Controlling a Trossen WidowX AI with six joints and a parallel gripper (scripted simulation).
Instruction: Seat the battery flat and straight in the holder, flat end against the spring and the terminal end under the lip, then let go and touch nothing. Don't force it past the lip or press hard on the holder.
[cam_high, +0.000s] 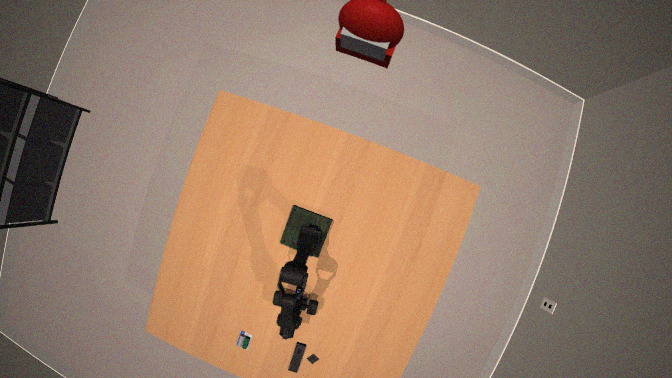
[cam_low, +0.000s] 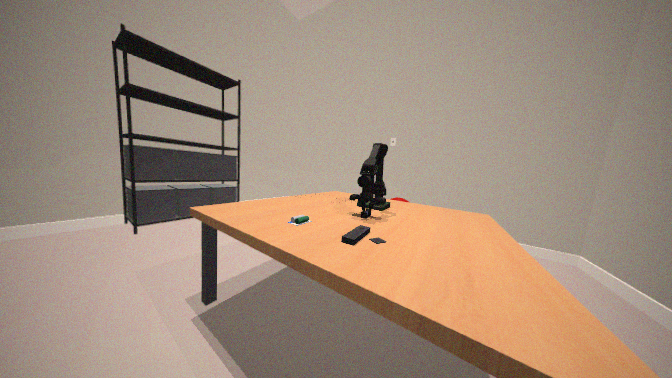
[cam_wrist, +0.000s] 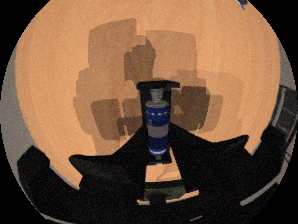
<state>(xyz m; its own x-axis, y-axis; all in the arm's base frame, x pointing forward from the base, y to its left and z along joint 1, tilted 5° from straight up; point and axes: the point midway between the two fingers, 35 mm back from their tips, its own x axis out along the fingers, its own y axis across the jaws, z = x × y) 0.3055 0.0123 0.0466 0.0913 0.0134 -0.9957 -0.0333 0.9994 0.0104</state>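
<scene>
The battery, blue with a silver band, lies between the long walls of the black holder in the wrist view. Its upper end is beside the coiled spring at the holder's far end wall. Its other end points toward the bottom of the view, where a small silver tip shows; the lip there is too dark to tell apart. My gripper is shut on the battery, with a black finger at each long side. The fingers hide part of the holder's walls. Whether the battery is fully down is not clear.
On the wooden table are a dark remote, a small dark square beside it, and green and silver cylinders on a card. The arm stands on a green plate.
</scene>
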